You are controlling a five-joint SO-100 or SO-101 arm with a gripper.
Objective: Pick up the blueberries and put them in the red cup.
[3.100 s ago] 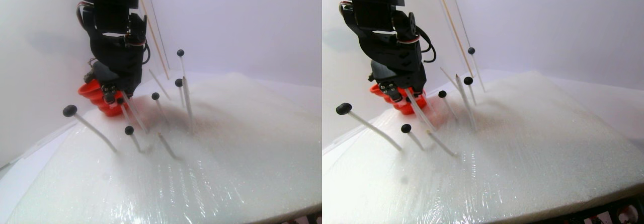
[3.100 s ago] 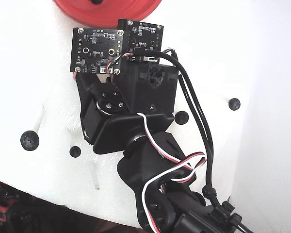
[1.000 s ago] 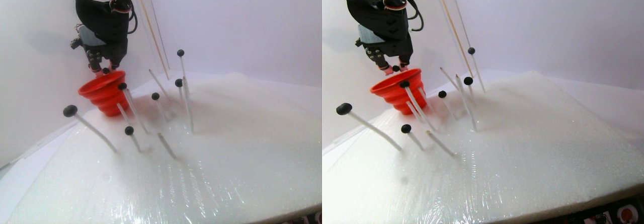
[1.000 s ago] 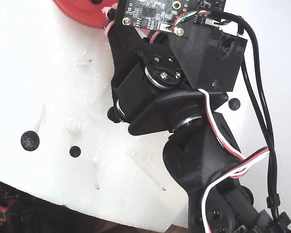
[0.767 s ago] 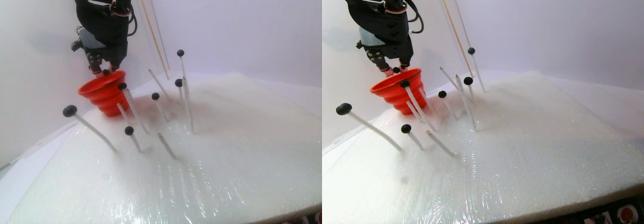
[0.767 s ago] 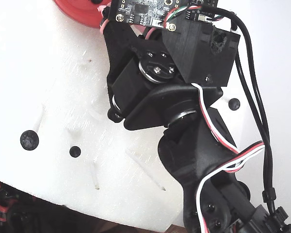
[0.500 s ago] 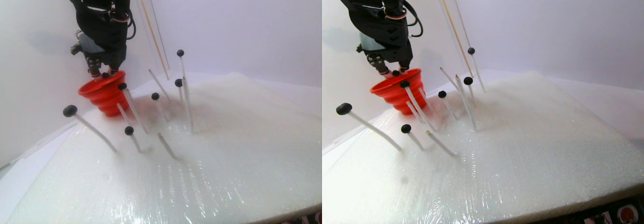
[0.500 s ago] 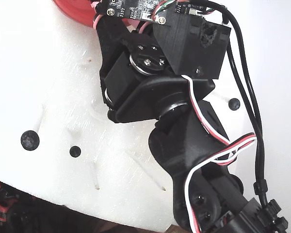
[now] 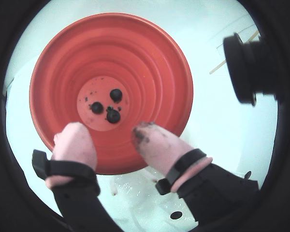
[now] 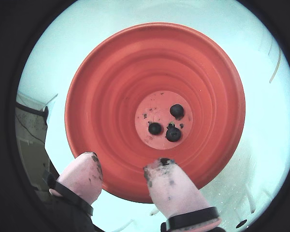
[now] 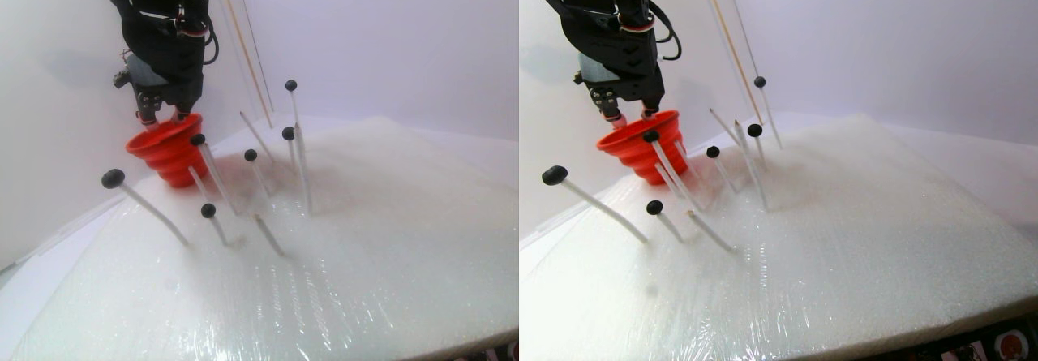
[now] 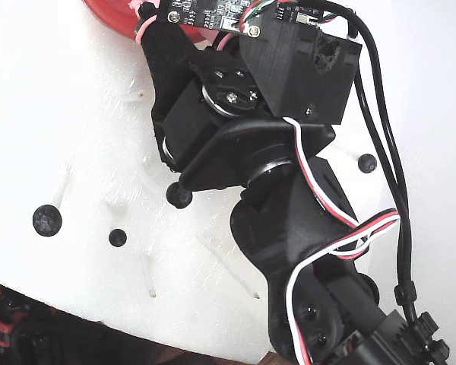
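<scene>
Three blueberries [image 10: 165, 124] sit on the floor of the red cup [image 10: 111, 121], small matte dark balls among smeared specks, while in the fixed stereo view the cup shows plainly below the gripper. The cup's smooth plastic steps down in concentric rings. Over its near rim the gripper [image 10: 123, 181] hangs with pink stained fingertips [image 9: 152, 140] spread apart, holding nothing.

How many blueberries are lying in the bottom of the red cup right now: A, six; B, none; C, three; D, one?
C: in both wrist views three blueberries lie on the flat bottom of the red cup, with only dark specks beside them, and the open gripper holds nothing.
</scene>
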